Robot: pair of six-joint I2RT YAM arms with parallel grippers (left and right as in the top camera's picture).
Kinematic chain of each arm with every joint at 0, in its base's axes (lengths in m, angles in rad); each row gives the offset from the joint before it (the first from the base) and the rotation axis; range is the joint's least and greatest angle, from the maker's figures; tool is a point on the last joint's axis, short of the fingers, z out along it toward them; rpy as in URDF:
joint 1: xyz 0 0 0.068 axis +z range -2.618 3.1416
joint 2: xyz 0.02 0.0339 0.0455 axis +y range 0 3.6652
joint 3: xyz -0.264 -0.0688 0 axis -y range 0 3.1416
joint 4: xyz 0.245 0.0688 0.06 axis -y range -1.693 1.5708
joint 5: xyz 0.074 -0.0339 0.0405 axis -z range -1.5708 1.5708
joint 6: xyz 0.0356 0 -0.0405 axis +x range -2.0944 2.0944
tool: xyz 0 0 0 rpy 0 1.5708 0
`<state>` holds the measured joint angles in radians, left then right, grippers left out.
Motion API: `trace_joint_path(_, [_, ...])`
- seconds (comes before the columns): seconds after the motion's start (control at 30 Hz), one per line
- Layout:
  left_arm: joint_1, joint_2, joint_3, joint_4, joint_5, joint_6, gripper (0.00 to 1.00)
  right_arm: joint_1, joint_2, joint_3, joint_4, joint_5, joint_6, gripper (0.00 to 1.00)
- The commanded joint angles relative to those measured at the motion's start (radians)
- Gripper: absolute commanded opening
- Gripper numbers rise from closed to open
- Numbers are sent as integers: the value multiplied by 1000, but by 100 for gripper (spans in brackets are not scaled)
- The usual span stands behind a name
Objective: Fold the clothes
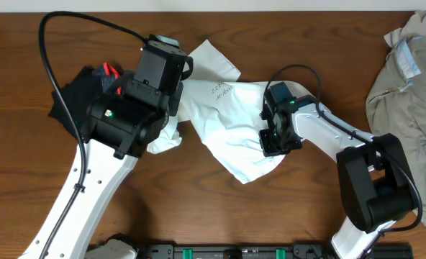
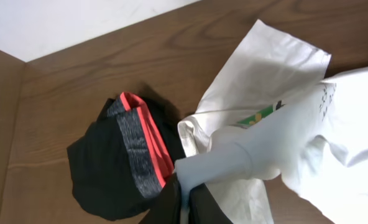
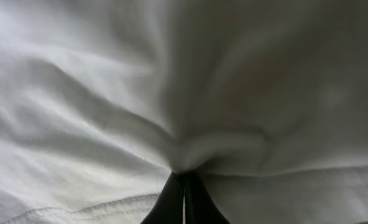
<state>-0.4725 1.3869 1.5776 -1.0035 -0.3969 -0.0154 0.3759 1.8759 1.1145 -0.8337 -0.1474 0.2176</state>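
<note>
TABLE-TOP, OVERHEAD: A dark brown wooden table point(image 1: 198, 216) carries three garments. The plain white short-sleeved T-shirt point(image 1: 227, 122) lies rumpled at centre, stretched between the two arms (handwriting shows on the cloth). At far rt, well apart, a crumpled khaki-beige garment point(image 1: 407, 108) rests by the table edge. At far lt, a black garment with a grey-and-red band point(image 2: 109, 168) sits bunched just beside the shirt's sleeve. The left gripper point(image 2: 185, 199) has its fingers pressed together on a fold of the white shirt. The right gripper point(image 3: 184, 186), at the shirt's rt edge, likewise pinches a gathered pleat of the cloth.
</note>
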Motion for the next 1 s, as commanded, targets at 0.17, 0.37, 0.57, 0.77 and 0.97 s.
trace_joint_path(0.17, [3,-2,9,-31,-24,23,6,-190,-141,86,-70,-9,46,1])
trace_joint_path(0.37, [3,-2,9,-36,-24,23,6,-376,-163,87,-43,-159,29,1])
trace_joint_path(0.57, [3,-2,9,-36,-24,23,6,-468,-105,86,-18,-162,27,1])
trace_joint_path(0.77, [3,-2,9,-43,-24,27,6,-491,-56,86,20,-76,29,1])
trace_joint_path(0.97, [3,-2,9,-47,-24,42,6,-550,-52,92,42,-33,47,1])
